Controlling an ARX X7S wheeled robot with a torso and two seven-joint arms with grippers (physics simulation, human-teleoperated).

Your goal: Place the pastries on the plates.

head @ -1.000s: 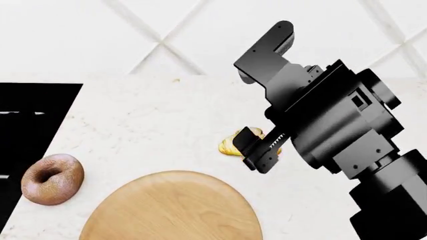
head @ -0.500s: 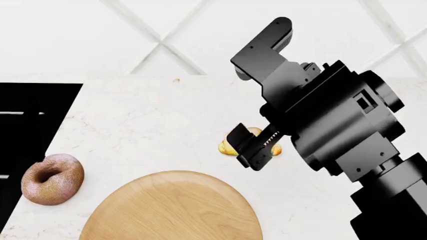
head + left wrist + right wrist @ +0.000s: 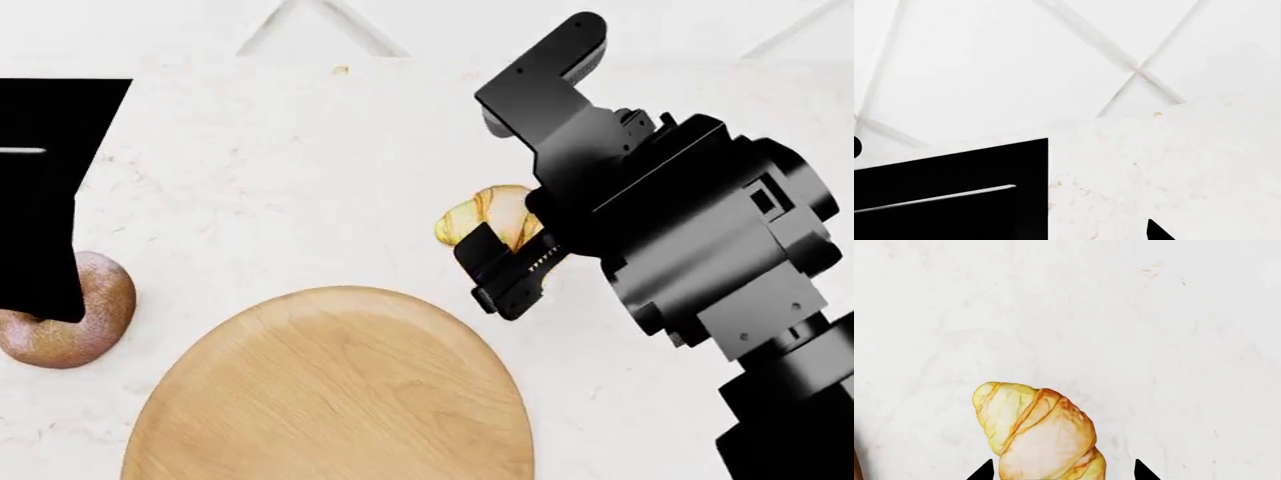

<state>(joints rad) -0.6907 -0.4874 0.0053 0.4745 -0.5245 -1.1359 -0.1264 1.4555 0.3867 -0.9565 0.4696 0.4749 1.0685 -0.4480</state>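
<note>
Leftmost on the pale marble counter (image 3: 294,180) lies the doughnut ring (image 3: 67,320), pinkish-brown and speckled, partly hidden behind the black left gripper. Judged from its look, it is light and soft; a grip across one side of the ring, rather than over the hole, would hold it with little squeeze. Next comes the wooden plate (image 3: 327,390), large, tan and low-rimmed, bare and nearest the robot, well apart from the doughnut. Just beyond its far right rim is the croissant (image 3: 487,215), golden-yellow with brown stripes, between the fingertips of the right gripper (image 3: 514,255). The right wrist view shows the croissant (image 3: 1041,432) with two dark fingertips (image 3: 984,472) flanking its thick middle, a sliver of counter visible on each side; the jaws therefore read as spread and not clamped, though contact lower down cannot be ruled out (the frame's edge cuts off the tips). Whether the croissant rests on the counter or is slightly raised cannot be told. It should handle as light, flaky and easily crushed, so the broad middle is the sound place to hold, with gentle pressure. The left gripper is not shown clearly up close: only a dark corner enters the left wrist view.

Count: one doughnut, one croissant, one wooden plate; no white plate appears.
</note>
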